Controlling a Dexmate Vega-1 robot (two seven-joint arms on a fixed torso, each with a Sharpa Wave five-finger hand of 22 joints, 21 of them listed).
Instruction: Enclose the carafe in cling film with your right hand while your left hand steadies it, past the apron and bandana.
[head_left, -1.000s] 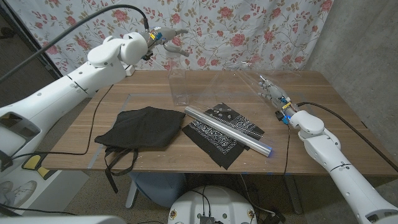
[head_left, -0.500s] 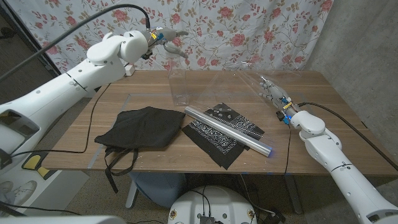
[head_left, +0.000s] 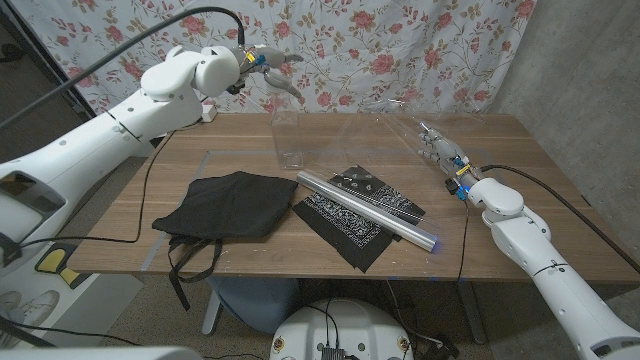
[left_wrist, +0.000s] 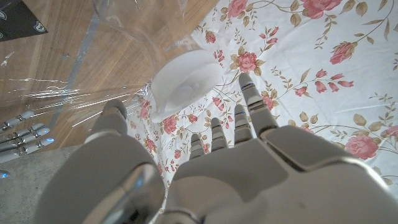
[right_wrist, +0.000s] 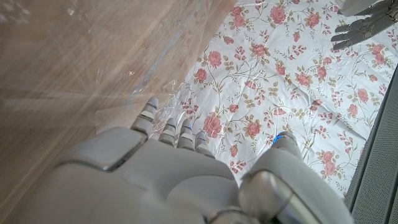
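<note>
A clear glass carafe (head_left: 288, 138) stands upright at the back of the table (head_left: 500, 200); its round mouth (left_wrist: 185, 86) shows in the left wrist view. My left hand (head_left: 270, 68) (left_wrist: 205, 168) hovers above and behind it, fingers spread, touching nothing. A cling film roll (head_left: 366, 208) lies slantwise across the black paisley bandana (head_left: 350, 222). A sheet of film (head_left: 392, 135) (right_wrist: 93, 62) rises from the roll to my right hand (head_left: 438, 148) (right_wrist: 168, 168), which is open beside its raised edge right of the carafe. The black apron (head_left: 228, 205) lies crumpled at front left.
A floral curtain (head_left: 400, 50) hangs right behind the table's far edge. A black cable (head_left: 150, 185) runs over the table's left part, and another trails by my right arm. Bare wood lies between the carafe and the film sheet.
My left hand has drifted slightly right and lower, closer over the carafe's mouth. The right hand and the film sheet have stayed put.
</note>
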